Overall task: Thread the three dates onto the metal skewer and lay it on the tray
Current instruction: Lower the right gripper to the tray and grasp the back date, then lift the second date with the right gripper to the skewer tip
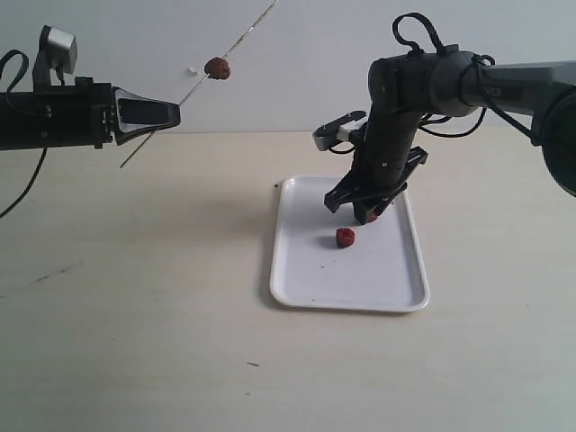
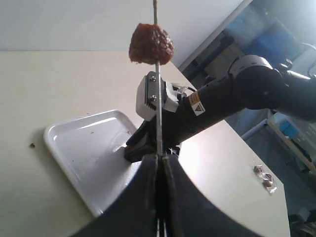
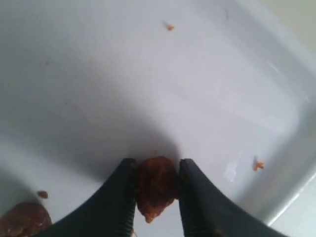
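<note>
In the exterior view I am watching the left gripper holding the metal skewer up in the air, well left of the tray. Its fingers are clamping the rod near its lower end, and the rod is slanting up and to the right. The skewered date is sitting partway up the rod, well clear of the fingertips. The right gripper is reaching down into the far half of the tray. The gripped date is showing dark red between its tips. The loose date is lying on the tray just beside it, nearer the camera. The tray is resting flat on the pale table.

Through the left wrist view I am seeing the left gripper pinching tight on the metal skewer. The skewered date is hanging on it beyond the tips. The tray is lying behind, with the right arm standing over it.

Through the right wrist view the right gripper is squeezing the gripped date from both sides, low over the tray. I cannot tell whether it is touching the tray. The loose date is peeking in at the frame's corner, apart from the fingers. A few small crumbs are dotting the white floor.
</note>
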`<action>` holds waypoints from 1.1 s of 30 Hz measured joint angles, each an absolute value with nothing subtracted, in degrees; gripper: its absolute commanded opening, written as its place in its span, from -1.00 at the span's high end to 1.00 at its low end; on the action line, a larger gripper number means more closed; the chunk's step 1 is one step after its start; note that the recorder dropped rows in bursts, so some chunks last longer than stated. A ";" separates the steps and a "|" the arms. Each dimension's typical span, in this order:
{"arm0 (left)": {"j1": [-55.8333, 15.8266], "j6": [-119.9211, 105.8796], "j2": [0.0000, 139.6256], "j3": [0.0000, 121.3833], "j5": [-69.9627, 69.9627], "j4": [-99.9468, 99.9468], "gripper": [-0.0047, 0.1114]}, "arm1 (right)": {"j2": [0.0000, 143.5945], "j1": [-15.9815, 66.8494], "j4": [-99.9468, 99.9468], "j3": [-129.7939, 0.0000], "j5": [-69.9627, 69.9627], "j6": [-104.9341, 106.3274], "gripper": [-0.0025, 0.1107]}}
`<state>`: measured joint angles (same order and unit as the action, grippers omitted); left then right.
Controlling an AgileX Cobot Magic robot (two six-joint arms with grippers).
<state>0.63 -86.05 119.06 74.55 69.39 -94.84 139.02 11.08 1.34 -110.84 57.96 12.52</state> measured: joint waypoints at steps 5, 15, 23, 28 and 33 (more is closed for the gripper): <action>0.63 -86.05 119.06 74.55 69.39 -94.84 0.92 | 138.82 11.08 1.34 -110.84 57.96 11.21 0.44; 0.63 -85.39 119.06 74.55 69.39 -92.09 0.92 | 136.33 6.65 -8.96 -112.27 58.82 10.08 0.44; 0.63 -84.85 119.06 71.63 69.39 -87.30 0.92 | 136.13 0.08 -35.37 -113.35 59.81 17.31 0.44; 0.63 -83.59 119.06 68.86 69.50 -85.02 0.92 | 136.00 -2.31 -50.58 -113.49 60.39 22.58 0.44; 0.63 -83.49 119.06 66.84 69.50 -85.14 0.92 | 136.00 -2.44 -56.92 -113.49 60.52 23.34 0.44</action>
